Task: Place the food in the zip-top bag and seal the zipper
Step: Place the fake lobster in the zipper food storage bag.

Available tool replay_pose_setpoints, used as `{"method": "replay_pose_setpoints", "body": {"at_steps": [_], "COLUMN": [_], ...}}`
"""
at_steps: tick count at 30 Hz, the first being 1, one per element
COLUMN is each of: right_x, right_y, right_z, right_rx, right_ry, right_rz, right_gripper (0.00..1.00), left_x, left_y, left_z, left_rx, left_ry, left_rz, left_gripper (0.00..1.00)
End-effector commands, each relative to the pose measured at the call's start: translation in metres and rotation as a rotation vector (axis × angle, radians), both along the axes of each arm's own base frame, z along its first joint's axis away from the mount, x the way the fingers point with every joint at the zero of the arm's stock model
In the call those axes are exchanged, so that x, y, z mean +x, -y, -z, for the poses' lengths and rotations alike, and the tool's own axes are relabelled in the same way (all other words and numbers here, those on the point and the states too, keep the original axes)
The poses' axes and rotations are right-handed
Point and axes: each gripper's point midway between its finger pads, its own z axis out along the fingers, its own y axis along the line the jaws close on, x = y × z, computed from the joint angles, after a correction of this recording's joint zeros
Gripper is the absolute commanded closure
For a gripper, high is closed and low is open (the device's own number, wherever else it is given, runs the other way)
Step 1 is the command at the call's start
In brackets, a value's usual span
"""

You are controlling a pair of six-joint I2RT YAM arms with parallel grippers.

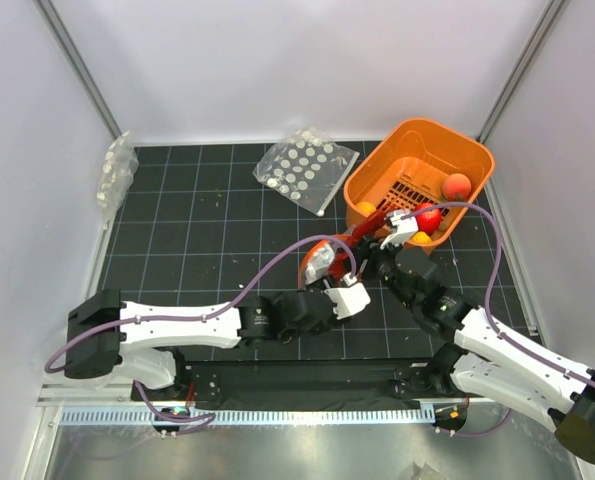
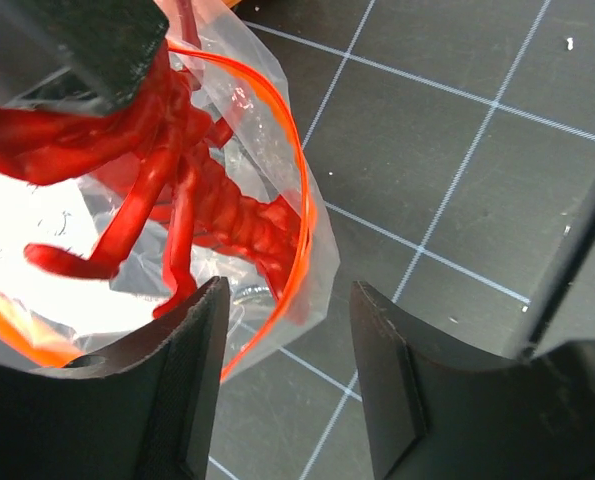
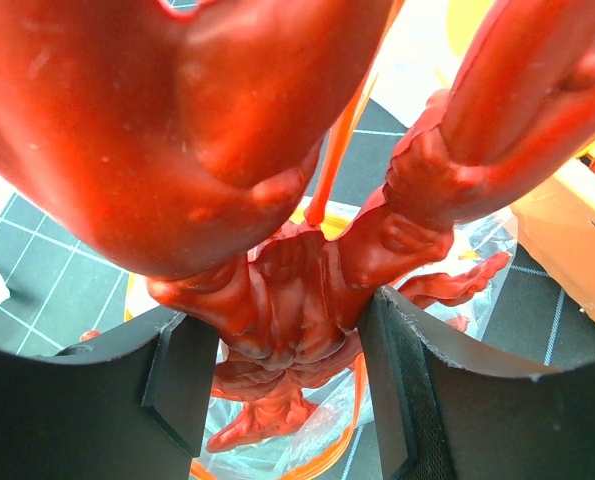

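On my screens the left claw (image 2: 289,300) hangs released well above the black gridded counter (image 2: 457,200), on the near side of the orange slotted basket (image 1: 375,165). Its jaws are apart, and the lip of the zip-top bag (image 2: 252,110) lies against the inner face of one finger.

The bag sits on the counter just in front of the basket's near-left corner. Its mouth gapes and the orange-red zipper (image 2: 300,190) bows in an open loop.

Directly over that mouth, the right claw (image 3: 287,325) is clenched on the red toy lobster (image 3: 267,150), gripping the body between both fingers. In both wrist views the tail and legs trail down through the zipper loop into the clear plastic, while the bulk of the lobster is above the bag.

Beyond them, several small round fruit balls (image 1: 457,185) lie inside the basket, along its near and right walls.

Left of the basket, a clear bag of white discs (image 1: 302,170) lies flat on the counter. Farther left, well apart from the basket, a plain clear bag (image 1: 117,170) sits against the side wall.
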Motion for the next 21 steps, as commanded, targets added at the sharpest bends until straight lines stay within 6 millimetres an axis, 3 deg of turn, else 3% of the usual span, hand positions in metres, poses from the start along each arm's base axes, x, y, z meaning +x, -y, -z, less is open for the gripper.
{"method": "replay_pose_setpoints", "body": {"at_steps": [1, 7, 10, 11, 13, 15, 16, 18, 19, 21], "right_x": [0.005, 0.007, 0.007, 0.007, 0.008, 0.008, 0.008, 0.007, 0.005, 0.005], "right_y": [-0.003, -0.004, -0.004, -0.003, -0.003, -0.003, -0.003, -0.005, -0.006, -0.006], "right_z": [-0.035, -0.037, -0.038, -0.038, -0.038, -0.038, -0.039, -0.041, -0.042, -0.045], "right_rx": [0.082, 0.079, 0.079, 0.077, 0.07, 0.06, 0.052, 0.046, 0.041, 0.028], "right_ry": [0.069, 0.072, 0.074, 0.075, 0.079, 0.082, 0.092, 0.108, 0.119, 0.145], "right_rz": [0.019, 0.023, 0.023, 0.024, 0.024, 0.021, 0.015, 0.0, -0.011, -0.018], "right_gripper": [0.99, 0.99, 0.99, 0.99, 0.99, 0.99, 0.99, 0.99, 0.99, 0.99], "left_x": [0.01, 0.02, 0.027, 0.028, 0.026, 0.024, 0.025, 0.024, 0.025, 0.021], "left_y": [0.014, 0.016, 0.015, 0.014, 0.017, 0.016, 0.019, 0.016, 0.019, 0.016], "left_z": [-0.009, 0.007, 0.015, 0.017, 0.016, 0.009, -0.01, -0.024, -0.044, -0.058], "left_rx": [-0.047, 0.003, 0.021, 0.032, 0.05, 0.053, 0.014, 0.009, -0.024, -0.016], "left_ry": [0.021, 0.012, -0.001, -0.005, -0.018, -0.031, -0.022, -0.023, -0.014, -0.028], "left_rz": [0.031, 0.031, 0.017, 0.012, 0.031, 0.041, 0.037, 0.028, 0.025, 0.038], "left_gripper": [0.46, 0.53, 0.81, 1.0, 1.0, 1.0, 1.0, 1.0, 1.0, 1.0]}}
